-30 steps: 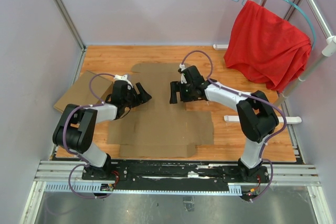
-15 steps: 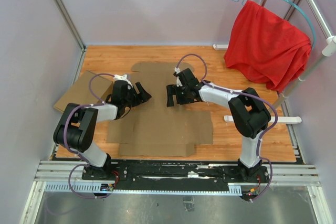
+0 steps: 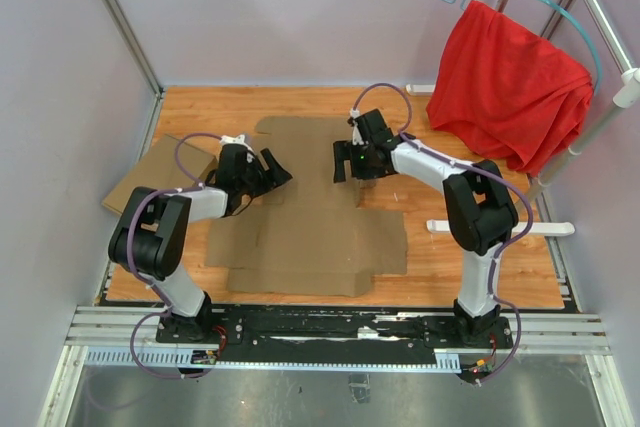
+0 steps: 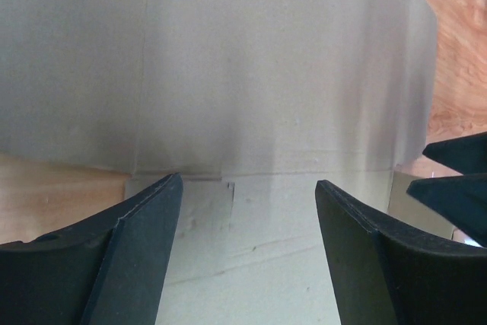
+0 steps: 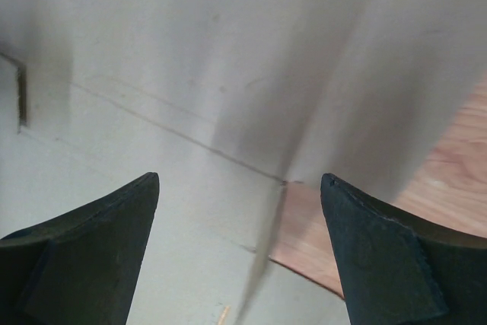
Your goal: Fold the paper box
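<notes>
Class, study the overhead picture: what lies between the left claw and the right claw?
Only a bare stretch of the paper box separates the left claw from the right claw, shown in the top view.

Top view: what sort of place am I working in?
Probably a lab robot booth: plain walls around a wooden table, metal mounting rail at its near edge, red cloth on a rack.

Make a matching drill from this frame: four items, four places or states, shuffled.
Items
1. paper box
2. red cloth
3. tan cardboard piece
4. right gripper

Places or states
A. draped on the rack, far right
B. open, over the brown cardboard
C. spread out, mid-table
D. at the table's left edge

Pairs: 1-C, 2-A, 3-D, 4-B
</notes>
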Robot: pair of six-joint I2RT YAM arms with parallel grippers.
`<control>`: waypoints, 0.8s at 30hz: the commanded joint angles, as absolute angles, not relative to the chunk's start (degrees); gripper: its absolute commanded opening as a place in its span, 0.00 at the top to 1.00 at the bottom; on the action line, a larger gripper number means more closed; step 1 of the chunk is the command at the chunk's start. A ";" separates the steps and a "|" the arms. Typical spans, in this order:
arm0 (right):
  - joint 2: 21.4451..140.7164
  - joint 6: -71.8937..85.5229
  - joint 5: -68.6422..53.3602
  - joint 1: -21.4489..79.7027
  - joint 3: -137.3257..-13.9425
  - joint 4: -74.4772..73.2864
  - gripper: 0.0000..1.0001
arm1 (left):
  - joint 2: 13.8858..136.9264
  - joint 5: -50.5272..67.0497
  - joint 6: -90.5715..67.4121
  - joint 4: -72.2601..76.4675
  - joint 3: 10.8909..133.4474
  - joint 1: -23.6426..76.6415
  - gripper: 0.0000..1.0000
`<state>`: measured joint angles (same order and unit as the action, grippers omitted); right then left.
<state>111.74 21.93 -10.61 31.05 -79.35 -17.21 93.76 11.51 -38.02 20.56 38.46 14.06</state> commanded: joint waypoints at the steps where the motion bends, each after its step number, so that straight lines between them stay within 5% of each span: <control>1: 112.35 20.21 -12.04 27.98 -82.88 -19.30 0.12 | 96.79 10.92 -37.70 16.42 43.92 14.46 0.23; 10: 115.62 19.38 -11.35 26.36 -91.95 -26.47 0.13 | 97.83 6.18 -35.68 8.88 51.29 14.00 0.23; 16: 108.19 23.71 -5.87 27.03 -81.67 -27.25 0.16 | 89.01 -4.67 -34.32 -1.51 49.39 13.92 0.22; 24: 99.01 27.06 -0.57 33.27 -69.22 -25.15 0.17 | 73.49 -5.41 -35.71 -1.88 37.54 14.04 0.21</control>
<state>102.87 24.18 -3.81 30.04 -71.96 -25.69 78.98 -3.66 -35.81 0.21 42.02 14.00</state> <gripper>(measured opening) 0.842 0.786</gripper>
